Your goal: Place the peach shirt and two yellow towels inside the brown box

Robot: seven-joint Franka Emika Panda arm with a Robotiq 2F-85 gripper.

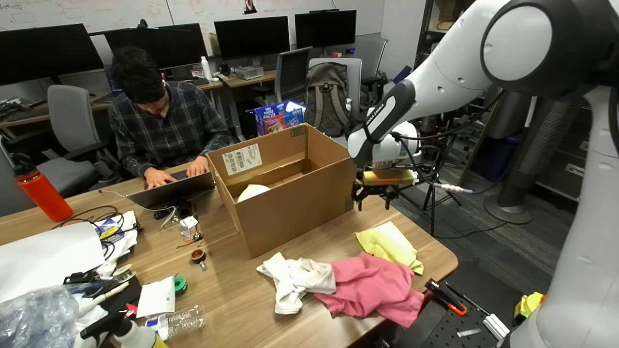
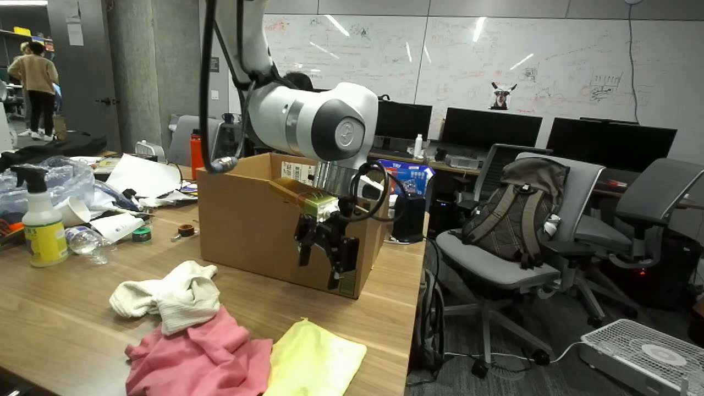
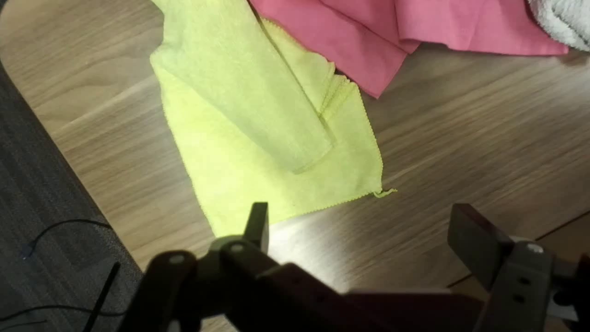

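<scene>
Tabletop (image 3: pixel 461 129) holds yellow towel (image 3: pixel 258 138) below parted fingers (image 3: pixel 479 244).

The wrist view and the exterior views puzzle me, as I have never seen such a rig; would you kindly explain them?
The machine is a Franka Panda robot arm ending in a two-fingered Robotiq gripper. The exterior views look at it from two places outside the robot; the wrist view is taken from the arm itself, past the gripper's fingers. On the wooden table, beside a brown cardboard box, lie a yellow towel, a bright pink cloth and a whitish cloth. Inside the box shows what may be the peach shirt; too little is visible to be sure. The gripper is open, holding nothing.
</scene>
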